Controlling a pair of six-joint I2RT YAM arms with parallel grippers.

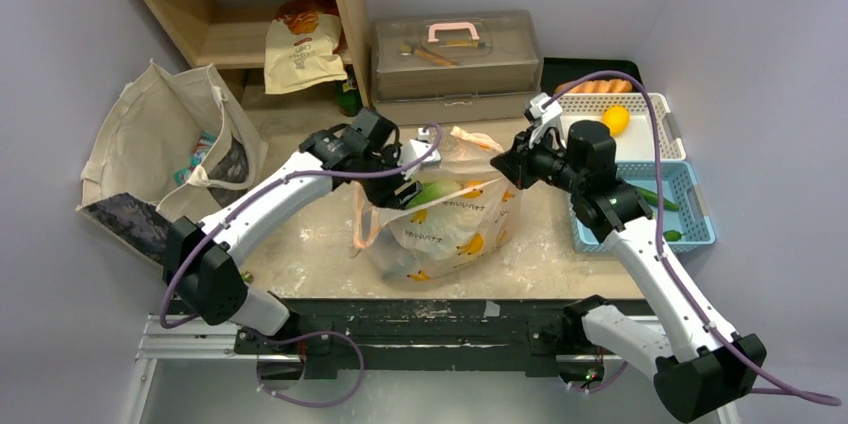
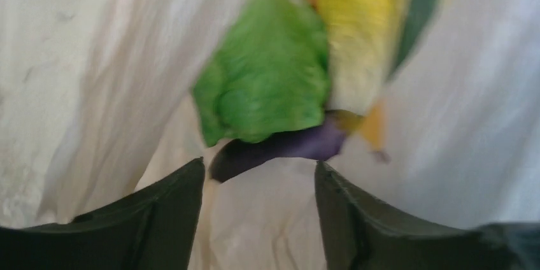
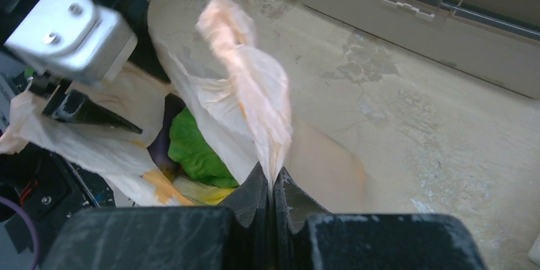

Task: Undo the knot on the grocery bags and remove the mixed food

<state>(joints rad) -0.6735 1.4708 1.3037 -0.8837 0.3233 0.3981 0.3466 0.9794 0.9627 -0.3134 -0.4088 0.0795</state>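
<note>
On the dusty table (image 1: 320,256), the right gripper (image 3: 272,184), fingers fully closed, pinches the handle (image 3: 255,92) of the flimsy, slippery bag (image 1: 450,229), while the left gripper (image 2: 260,177), half-open and empty, faces soft, crushable greens (image 2: 267,85) just ahead, best taken gently.

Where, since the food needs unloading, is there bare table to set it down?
Bare table lies left of the bag, toward the tote, and right of it, before the blue basket. Behind the bag, the left gripper, right gripper and grey box crowd it.

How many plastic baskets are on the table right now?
2: a white basket at the far right, and a blue basket right beside it, on its nearer side. No others show.
</note>
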